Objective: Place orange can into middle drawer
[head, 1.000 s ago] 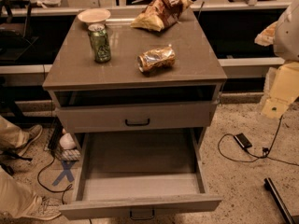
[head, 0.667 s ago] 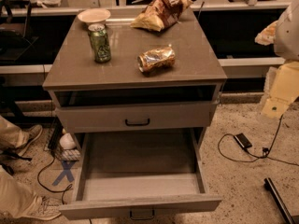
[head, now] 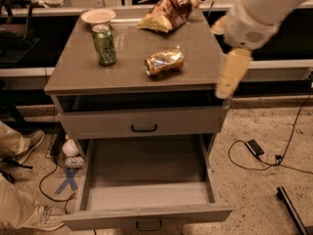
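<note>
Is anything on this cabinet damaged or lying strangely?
Yes. The orange can is dented and lies on its side on the cabinet; the green can stands upright. The pincer hangs by the cabinet's right edge.

The arm (head: 266, 6) was a thick, rounded tube in smooth white, swelling into a bulbous white wrist casing. On that casing, just above the gripper, sat a faint grey oval mark. The gripper (head: 231, 75) was pale cream-yellow, a long flat slab with squared edges, duller than the white shell above it. A small yellowish tab showed beside the wrist. The gripper hung off the arm's lower end, by the right edge of the cabinet top (head: 195, 80).
</note>
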